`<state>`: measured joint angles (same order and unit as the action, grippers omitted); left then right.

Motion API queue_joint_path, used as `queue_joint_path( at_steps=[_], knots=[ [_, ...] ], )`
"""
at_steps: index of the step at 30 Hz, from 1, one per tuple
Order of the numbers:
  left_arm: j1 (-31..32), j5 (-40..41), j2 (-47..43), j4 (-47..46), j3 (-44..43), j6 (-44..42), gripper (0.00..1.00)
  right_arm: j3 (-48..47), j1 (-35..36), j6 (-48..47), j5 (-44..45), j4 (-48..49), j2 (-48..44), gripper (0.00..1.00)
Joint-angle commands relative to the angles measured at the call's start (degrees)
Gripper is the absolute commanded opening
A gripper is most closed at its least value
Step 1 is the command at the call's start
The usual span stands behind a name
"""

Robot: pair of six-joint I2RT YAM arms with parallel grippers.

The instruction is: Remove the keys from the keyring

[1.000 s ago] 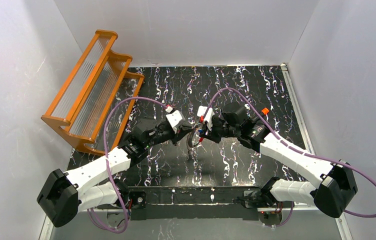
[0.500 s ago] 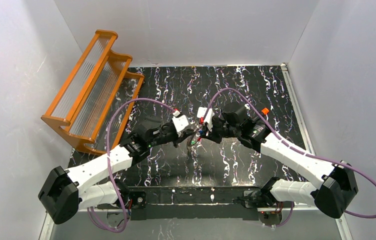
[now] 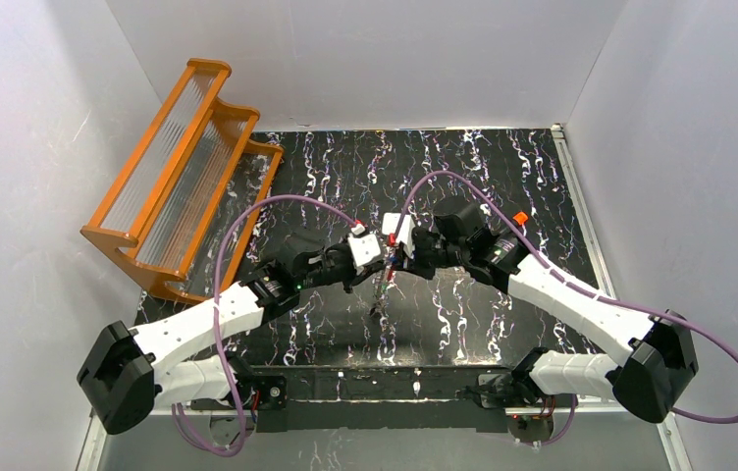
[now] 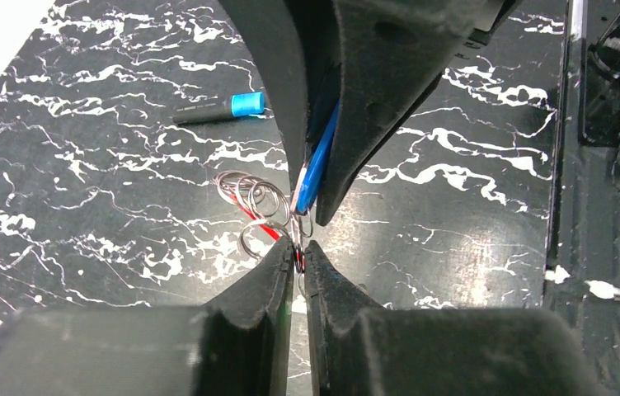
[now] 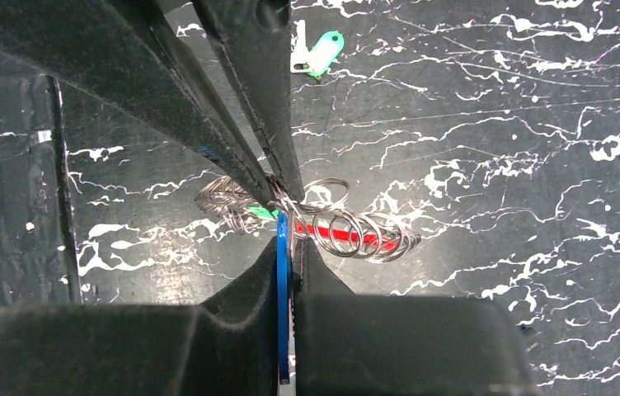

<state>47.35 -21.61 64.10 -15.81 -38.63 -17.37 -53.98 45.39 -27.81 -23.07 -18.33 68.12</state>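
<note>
The keyring (image 5: 356, 235), a bunch of silvery rings, hangs above the black mat between my two grippers, and it also shows in the left wrist view (image 4: 249, 194). My right gripper (image 5: 290, 252) is shut on a blue-headed key (image 5: 282, 313) that is on the ring. My left gripper (image 4: 297, 252) is shut on a ring wire of the keyring, tip to tip with the right gripper. A red-headed key (image 5: 335, 235) lies among the rings. A green-headed key (image 5: 319, 54) lies loose on the mat. In the top view the left gripper (image 3: 377, 257) and right gripper (image 3: 396, 253) meet at mid-table.
An orange slatted rack (image 3: 184, 177) stands at the back left. A black cylinder with a blue tip (image 4: 216, 110) lies on the mat beyond the rings. An orange-tipped piece (image 3: 519, 218) sits by the right arm. White walls enclose the mat.
My left gripper has moved right and now meets the right gripper at the keyring. The right gripper has stayed in place, still holding the blue key.
</note>
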Motion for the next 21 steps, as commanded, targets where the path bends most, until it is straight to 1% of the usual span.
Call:
queue_joint_path(
  at_steps=[1, 5, 9, 14, 21],
  knots=[
    [0.22, 2.94, -2.29, 0.57, 0.43, 1.15, 0.15, -4.37, -0.03, -4.11, -0.56, 0.67, -0.28, 0.01],
    [0.2, 5.25, -4.63, -0.52, 1.5, 1.54, 0.35, -4.64, -0.07, -6.7, 0.47, -1.51, -0.35, 0.01],
    [0.22, 5.66, -6.15, -0.7, 1.79, 1.5, 0.46, -4.77, -0.08, -7.43, 0.85, -2.95, -0.35, 0.01],
    [0.2, 4.11, -6.51, -4.02, 2.43, 3.05, 0.53, -5.04, -0.05, -7.62, -1.06, -3.96, -0.08, 0.01],
    [0.21, -2.06, -3.68, -7.94, 1.25, 6.76, 0.54, -6.38, -0.03, -6.8, -2.31, -5.33, 1.49, 0.01]
  ],
)
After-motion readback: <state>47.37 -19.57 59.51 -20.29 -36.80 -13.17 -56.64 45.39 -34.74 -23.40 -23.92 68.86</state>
